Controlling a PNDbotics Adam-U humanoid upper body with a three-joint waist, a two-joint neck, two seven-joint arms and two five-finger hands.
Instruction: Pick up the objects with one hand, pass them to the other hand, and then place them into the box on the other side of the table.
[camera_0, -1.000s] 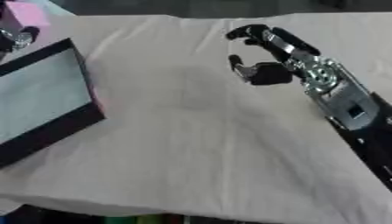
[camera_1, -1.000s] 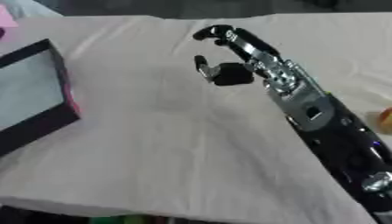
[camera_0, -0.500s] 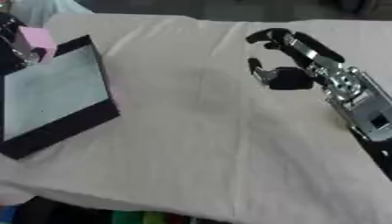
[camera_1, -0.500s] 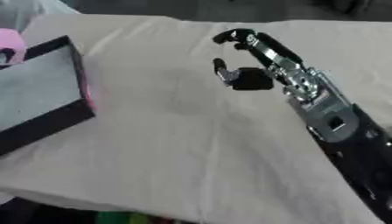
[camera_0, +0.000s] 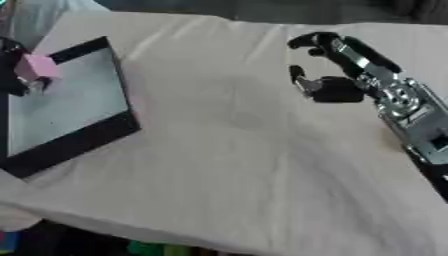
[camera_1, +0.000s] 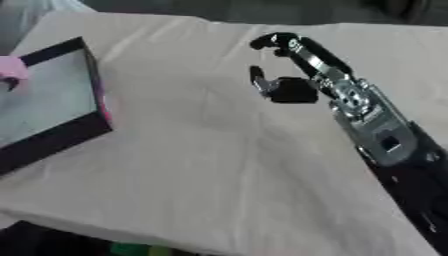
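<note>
A small pink object (camera_0: 40, 65) hangs at the far left, over the left part of the box, and my left hand (camera_0: 16, 80) is shut on it; only dark fingers of that hand show at the picture's edge. The box (camera_0: 80, 135) is flat, with a black rim and a pale grey inside, and lies askew on the left of the table. My right hand (camera_0: 339, 89) hovers above the cloth at the upper right, its fingers loosely curved and its thumb apart, holding nothing. Its silver and black forearm (camera_1: 376, 135) runs down to the lower right.
A beige cloth (camera_0: 227, 165) with soft wrinkles covers the table. Its near edge (camera_0: 175, 235) runs along the bottom, with coloured things below it. A pale shape lies past the far left corner.
The whole picture has shifted, so the camera moved and more of the box shows. The pink object in my left hand has moved lower over the box. My right hand keeps its pose.
</note>
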